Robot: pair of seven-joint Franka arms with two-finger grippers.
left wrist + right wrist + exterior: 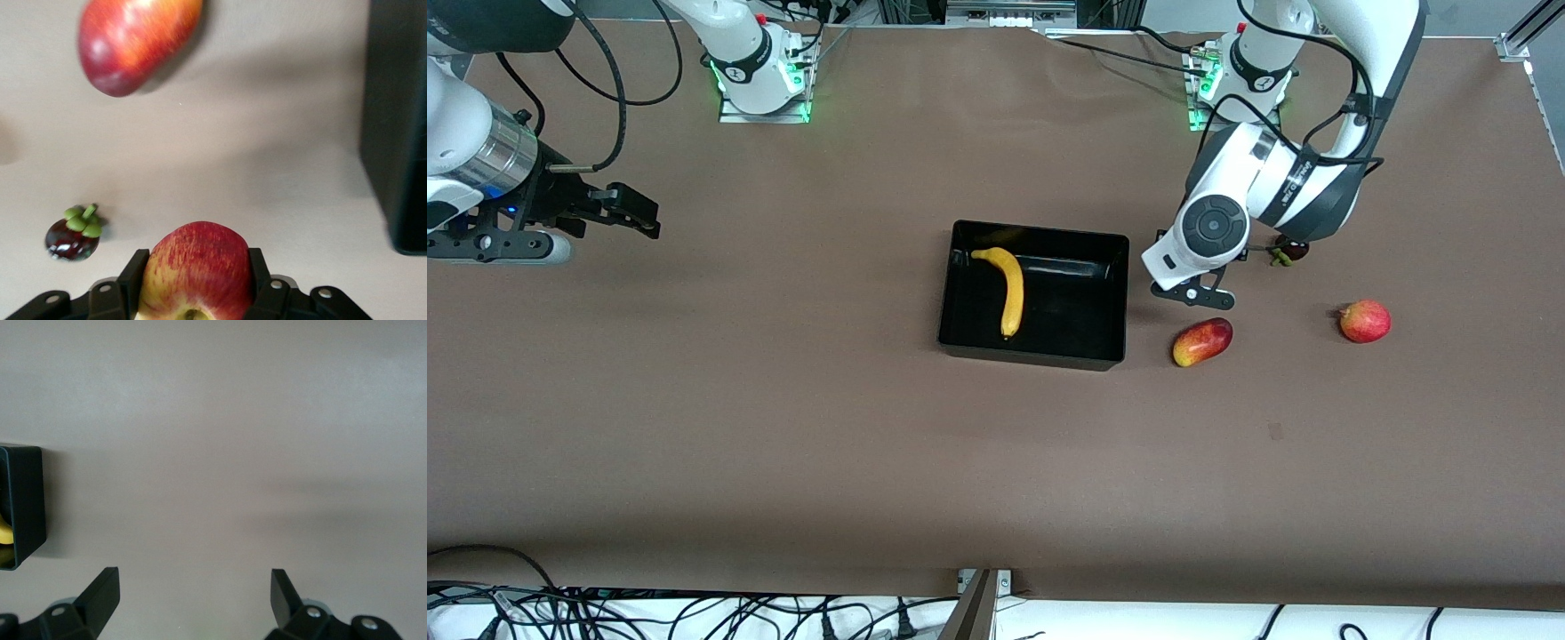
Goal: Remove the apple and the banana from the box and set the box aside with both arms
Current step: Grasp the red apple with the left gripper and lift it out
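The black box (1076, 313) sits mid-table with the yellow banana (1010, 290) lying in it. My left gripper (1193, 292) is raised beside the box's wall toward the left arm's end. In the left wrist view the gripper (197, 265) is shut on a red apple (200, 280) with a yellowish patch. The arm hides that apple in the front view, and I cannot tell whether it touches the table. The box wall (397, 133) shows beside it. My right gripper (630, 213) is open and empty (193, 587) over bare table at the right arm's end. A box corner (21, 507) shows there.
A red-yellow mango (1202, 341) lies just nearer the front camera than my left gripper and shows in the left wrist view (137, 40). A dark mangosteen (1289, 252) (73, 237) lies beside the left arm. Another red apple-like fruit (1365, 321) lies toward the left arm's end.
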